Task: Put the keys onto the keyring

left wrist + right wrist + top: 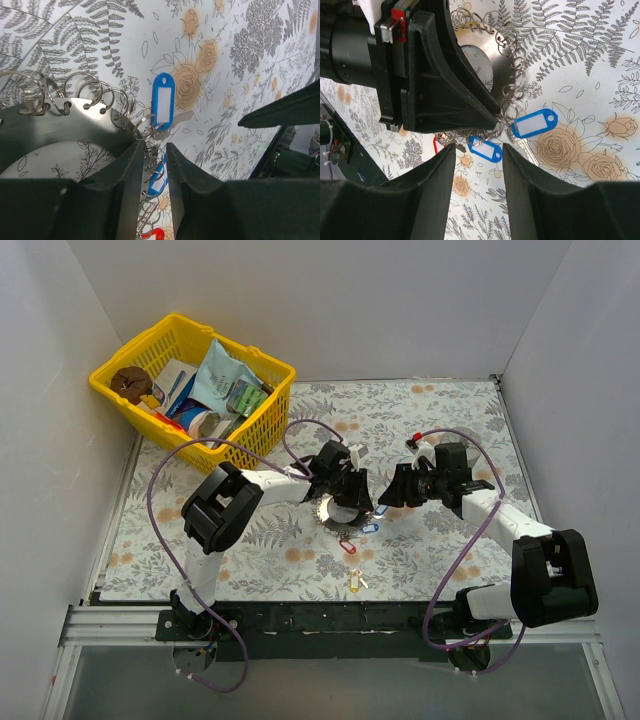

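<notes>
Surface: a floral-patterned table [450, 410] is sitting between white walls, with a yellow basket [136, 342] standing at its far left corner.
Keyring: the toothed silvery keyring [85, 112] is sitting over the table's middle, beneath the left pincer.
Left pincer: the left pincer [153, 147] is straddling the ring's rim, with wire loops in the narrow gap between its fingers; whether it is clamping cannot be told.
Right pincer: the right pincer [478, 155] is hovering open and holding nothing, with 1 blue key [485, 150] lying just beyond its fingertips.
Other keys: a second blue key [163, 102] is touching the rim's loops; the red key [347, 546] is lying near the ring; the yellow key [355, 583] is lying apart, nearer the arm bases.
</notes>
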`<move>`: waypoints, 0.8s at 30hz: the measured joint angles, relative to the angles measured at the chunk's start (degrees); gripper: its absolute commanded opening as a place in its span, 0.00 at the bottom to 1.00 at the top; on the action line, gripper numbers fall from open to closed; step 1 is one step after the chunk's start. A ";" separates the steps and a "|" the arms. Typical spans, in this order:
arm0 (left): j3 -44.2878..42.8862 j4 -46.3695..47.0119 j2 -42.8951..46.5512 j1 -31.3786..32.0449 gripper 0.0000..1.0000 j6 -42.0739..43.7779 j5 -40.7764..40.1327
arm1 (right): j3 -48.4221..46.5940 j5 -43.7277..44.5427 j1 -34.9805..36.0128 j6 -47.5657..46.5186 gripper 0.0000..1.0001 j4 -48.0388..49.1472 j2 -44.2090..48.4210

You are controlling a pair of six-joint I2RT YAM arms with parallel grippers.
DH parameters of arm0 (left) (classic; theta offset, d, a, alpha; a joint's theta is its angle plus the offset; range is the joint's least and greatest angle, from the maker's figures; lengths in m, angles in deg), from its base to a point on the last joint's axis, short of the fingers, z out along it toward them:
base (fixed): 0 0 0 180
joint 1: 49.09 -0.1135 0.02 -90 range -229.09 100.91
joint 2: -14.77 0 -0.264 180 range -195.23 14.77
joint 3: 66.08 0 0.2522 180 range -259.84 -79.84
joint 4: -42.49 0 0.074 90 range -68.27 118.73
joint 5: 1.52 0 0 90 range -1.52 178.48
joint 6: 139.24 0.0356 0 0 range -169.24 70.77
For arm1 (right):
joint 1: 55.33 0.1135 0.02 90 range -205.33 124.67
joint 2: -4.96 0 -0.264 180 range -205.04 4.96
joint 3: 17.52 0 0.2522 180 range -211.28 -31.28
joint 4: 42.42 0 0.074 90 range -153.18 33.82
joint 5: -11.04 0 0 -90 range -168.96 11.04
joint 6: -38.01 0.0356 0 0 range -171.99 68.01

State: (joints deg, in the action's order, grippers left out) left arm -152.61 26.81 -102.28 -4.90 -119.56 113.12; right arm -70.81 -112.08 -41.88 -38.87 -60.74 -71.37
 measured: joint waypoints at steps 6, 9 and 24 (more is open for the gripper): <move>2.10 3.13 0.02 0.00 0.18 0.92 2.97 | 0.00 0.13 0.00 0.00 0.50 0.00 0.00; 2.91 3.89 0.02 0.00 0.23 1.22 3.67 | 0.00 0.11 0.00 0.00 0.50 0.00 0.00; 3.06 1.84 2.80 -0.13 0.43 2.84 1.77 | 0.00 1.11 0.00 -0.96 0.51 -0.09 0.00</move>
State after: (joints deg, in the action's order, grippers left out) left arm -149.55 28.65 -99.48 -5.03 -116.72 114.89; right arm -70.81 -110.97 -41.88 -39.83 -60.83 -71.37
